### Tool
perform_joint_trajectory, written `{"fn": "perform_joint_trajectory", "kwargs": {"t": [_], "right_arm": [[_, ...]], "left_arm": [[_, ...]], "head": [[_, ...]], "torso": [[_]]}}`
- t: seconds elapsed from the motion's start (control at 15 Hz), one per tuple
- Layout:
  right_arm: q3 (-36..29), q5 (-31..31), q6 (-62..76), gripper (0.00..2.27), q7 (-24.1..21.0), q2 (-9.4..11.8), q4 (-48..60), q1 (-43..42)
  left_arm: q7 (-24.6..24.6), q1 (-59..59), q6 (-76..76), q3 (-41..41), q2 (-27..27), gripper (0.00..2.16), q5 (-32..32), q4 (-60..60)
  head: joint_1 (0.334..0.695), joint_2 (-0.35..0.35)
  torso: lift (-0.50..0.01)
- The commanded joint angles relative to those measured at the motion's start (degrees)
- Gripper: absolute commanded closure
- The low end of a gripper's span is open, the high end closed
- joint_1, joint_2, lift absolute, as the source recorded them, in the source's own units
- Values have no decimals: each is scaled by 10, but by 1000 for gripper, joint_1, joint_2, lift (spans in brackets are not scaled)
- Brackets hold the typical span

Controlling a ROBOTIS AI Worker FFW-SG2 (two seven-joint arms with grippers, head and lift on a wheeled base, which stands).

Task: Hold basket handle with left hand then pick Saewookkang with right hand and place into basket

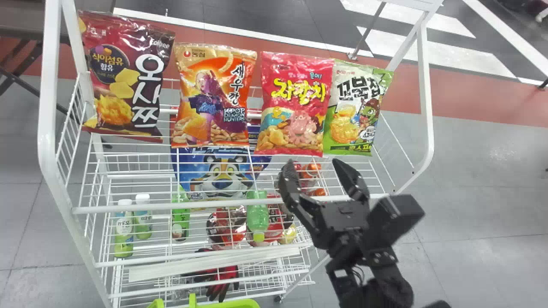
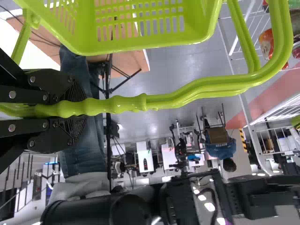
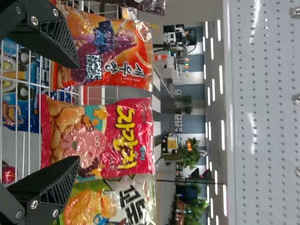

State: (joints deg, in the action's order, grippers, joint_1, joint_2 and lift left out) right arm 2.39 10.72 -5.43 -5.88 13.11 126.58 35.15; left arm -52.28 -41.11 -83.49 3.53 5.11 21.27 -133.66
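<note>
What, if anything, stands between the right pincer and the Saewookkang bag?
Nothing visible does. The right pincer, open, faces the red octopus snack bag, but that bag stands just right of the Saewookkang bag, not in front of it, and the Saewookkang's printed front is uncovered in the head view.

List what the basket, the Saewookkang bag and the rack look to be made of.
Basket: likely molded plastic, glossy, by its even lime green and slotted wall. Saewookkang bag: shiny printed film, perhaps foil-lined, by its crinkles and glare. Rack: probably metal wire and tube, painted or coated white, by its thin straight rods.
</note>
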Motion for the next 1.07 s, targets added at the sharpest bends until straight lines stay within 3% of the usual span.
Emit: {"fn": "perform_joint_trajectory", "kwargs": {"t": [0.0,0.67,1.0], "right_arm": [[17,-4,-42,127,-1,-5,-5,-39],[120,-34,-109,127,-9,-29,-145,-237],[145,-39,-126,130,-17,-34,-216,-321]], "left_arm": [[2,13,-5,8,3,1703,0,12],[5,35,-10,31,13,1703,1,45],[5,38,-8,35,14,1703,0,49]], "head": [[695,-350],[695,-350],[695,-277]], "torso": [[-19],[-19],[-19]]}}
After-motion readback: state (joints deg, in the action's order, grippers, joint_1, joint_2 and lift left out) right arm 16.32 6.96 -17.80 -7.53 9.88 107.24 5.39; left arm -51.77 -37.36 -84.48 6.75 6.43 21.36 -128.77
